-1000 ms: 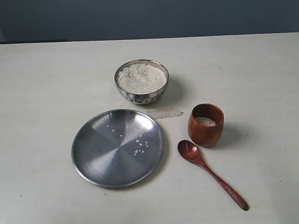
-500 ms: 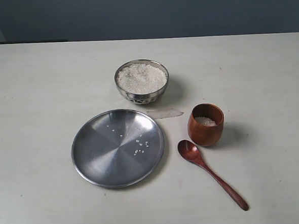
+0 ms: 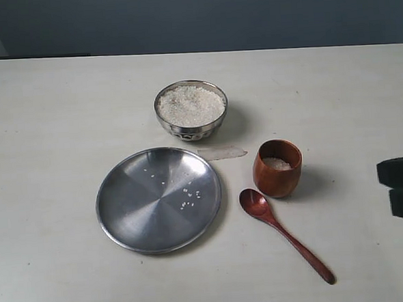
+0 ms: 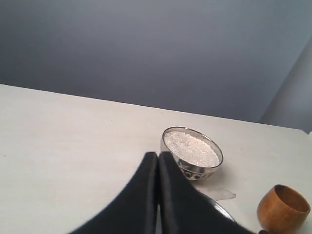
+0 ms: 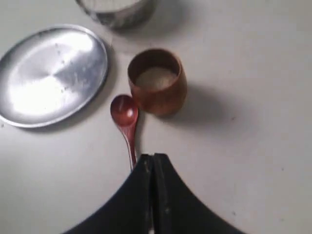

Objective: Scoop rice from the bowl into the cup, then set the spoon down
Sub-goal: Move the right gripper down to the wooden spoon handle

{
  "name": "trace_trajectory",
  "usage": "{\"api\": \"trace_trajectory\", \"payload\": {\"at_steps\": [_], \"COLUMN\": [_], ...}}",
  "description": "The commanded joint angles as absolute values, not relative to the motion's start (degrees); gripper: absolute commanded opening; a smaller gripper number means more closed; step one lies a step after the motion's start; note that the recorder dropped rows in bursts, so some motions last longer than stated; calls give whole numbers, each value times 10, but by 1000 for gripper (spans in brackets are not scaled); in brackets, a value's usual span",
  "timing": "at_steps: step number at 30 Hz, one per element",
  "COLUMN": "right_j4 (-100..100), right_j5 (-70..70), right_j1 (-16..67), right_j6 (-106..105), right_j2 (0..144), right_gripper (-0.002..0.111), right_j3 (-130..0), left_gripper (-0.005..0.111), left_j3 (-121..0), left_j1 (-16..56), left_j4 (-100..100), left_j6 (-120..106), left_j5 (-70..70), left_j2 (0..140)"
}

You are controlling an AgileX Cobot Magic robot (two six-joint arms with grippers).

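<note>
The steel bowl (image 3: 193,131) stands at the back, heaped with white rice (image 3: 190,104). In front and to its right is the wooden cup (image 3: 277,179), upright, with a little rice (image 3: 277,163) inside. The wooden spoon (image 3: 289,239) lies flat on the table just in front of the cup, held by nothing. My right gripper (image 3: 383,187) shows at the right edge, apart from both. In the right wrist view it (image 5: 152,157) is shut and empty, above the spoon (image 5: 124,111) handle's end. My left gripper (image 4: 157,155) is shut and empty, with the bowl (image 4: 195,171) beyond it.
A large flat steel plate (image 3: 133,213) lies left of the spoon, with several loose grains on it. A clear shiny patch (image 3: 222,152) marks the table between bowl and plate. A dark wall rises behind the table.
My right gripper has come into the exterior view at the right edge. Bowl, cup, spoon and plate have not moved.
</note>
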State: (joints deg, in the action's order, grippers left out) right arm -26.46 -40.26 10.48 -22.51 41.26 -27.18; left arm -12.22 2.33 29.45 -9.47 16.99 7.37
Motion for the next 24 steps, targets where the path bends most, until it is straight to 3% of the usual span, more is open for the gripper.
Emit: {"api": "trace_trajectory", "payload": {"at_steps": [1, 17, 24], "right_j4": [-274, -252, -211], "right_j5": [-411, -351, -320], "right_j1": [126, 215, 241], "right_j6": [-266, -287, -247], "right_j2": [515, 682, 734], "right_gripper": [0, 0, 0], "right_j3": [-287, -288, -288], "left_gripper": [0, 0, 0], "left_j3": [-145, -193, -197], "left_j1": [24, 24, 24], "left_j4": [248, 254, 258], "left_j6": [-96, -170, -171], "left_j5": [177, 234, 243], "left_j2": [104, 455, 500]}}
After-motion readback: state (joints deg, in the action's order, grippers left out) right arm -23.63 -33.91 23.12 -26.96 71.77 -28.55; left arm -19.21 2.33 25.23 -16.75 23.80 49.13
